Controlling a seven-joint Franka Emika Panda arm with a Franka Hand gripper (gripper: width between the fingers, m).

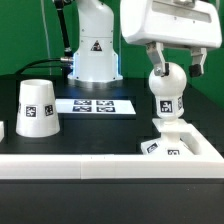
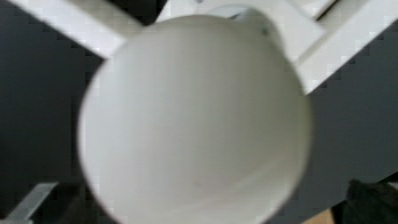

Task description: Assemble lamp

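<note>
Exterior view, hand: we see the hand [image 1: 175, 67] at the upper right of the frame. It is released, with its fingers spread to either side of the round top of the bulb [image 1: 165, 95].
Exterior view, finger gap: the finger [image 1: 197, 66] nearer the right edge stands clear of the ball. We cannot tell whether the other one touches it.
Exterior view, bulb: it is upright at right of centre, with a square tag on its lower body, and it sits on the raised middle of the base [image 1: 186, 136].
Exterior view, base: we find it at the lower right, flat and stepped. Its tags face the front, and it lies just behind the white front rail [image 1: 90, 165].
Exterior view, shade: the shade [image 1: 37, 108] stands at the left on its wide end with its tag facing us, well apart from the base.
Exterior view, marker board: the marker board [image 1: 95, 104] lies flat on the black tabletop [image 1: 110, 130] at the centre, between the shade and the bulb.
Wrist view, bulb: the smooth white ball [image 2: 196, 115] fills most of the frame, very close and blurred.
Wrist view, surroundings: we see white bars and dark tabletop around its outline, but we cannot tell which parts they are.
Wrist view, hand: this picture alone does not show us its state.
</note>
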